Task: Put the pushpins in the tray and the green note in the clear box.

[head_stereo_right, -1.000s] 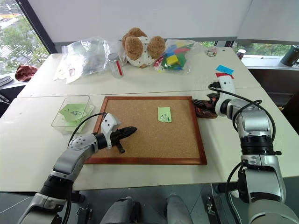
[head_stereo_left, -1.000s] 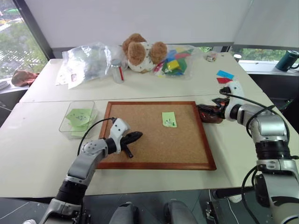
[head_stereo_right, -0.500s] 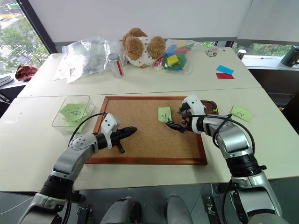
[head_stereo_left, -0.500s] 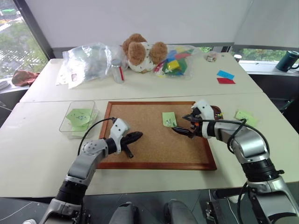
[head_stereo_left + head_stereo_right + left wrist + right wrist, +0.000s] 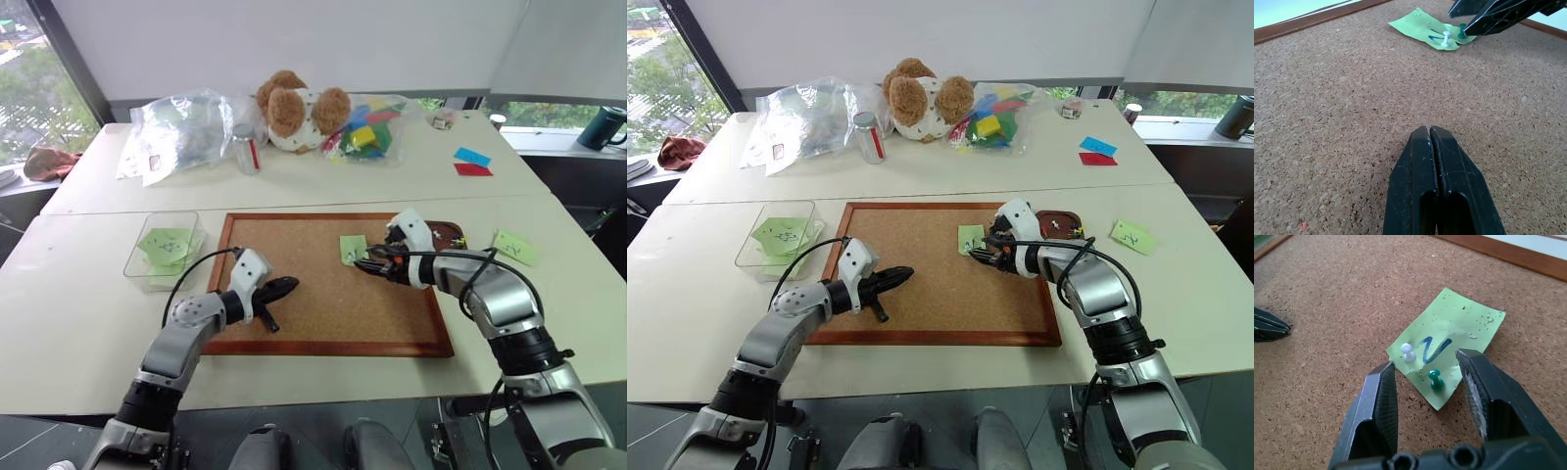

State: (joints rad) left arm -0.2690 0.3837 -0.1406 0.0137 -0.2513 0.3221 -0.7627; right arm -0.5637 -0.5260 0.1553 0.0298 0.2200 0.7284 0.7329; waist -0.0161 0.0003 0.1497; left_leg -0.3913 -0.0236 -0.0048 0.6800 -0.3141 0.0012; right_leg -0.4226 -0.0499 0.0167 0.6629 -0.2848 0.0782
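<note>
Pinned flat on the corkboard (image 5: pixel 294 294) toward its far right part: a light-green note (image 5: pixel 1449 345) bearing a dark blue scrawl, fixed by two pushpins, a white pushpin (image 5: pixel 1408 351) and a green pushpin (image 5: pixel 1436 379), standing close together near the note's lower corner. Poised right over that corner: right claw (image 5: pixel 1426 374), fingers apart with a clear gap, one on either side of the green pushpin, clamped on nothing. Resting low over the board's near left part, well apart from the note: left claw (image 5: pixel 1431 134), fingers pressed together, empty, pointing across the cork toward the note. Just off the board's right edge, behind the right wrist: the dark brown wooden tray (image 5: pixel 1063 223), with a few tiny pins seemingly inside, too small to count. On the white worktop (image 5: pixel 88 323) left of the board: the clear box (image 5: pixel 162 250), holding green notes (image 5: pixel 167 245) already. Farther right on the worktop: another green note (image 5: pixel 516 247) lying loose. Along the far side: a large see-through plastic bag (image 5: pixel 181 127), a small jar (image 5: pixel 245 149), a brown teddy bear (image 5: pixel 294 108), a bag of coloured blocks (image 5: pixel 367 127), plus a blue slip (image 5: pixel 473 156) and a red slip (image 5: pixel 473 169) side by side.
</note>
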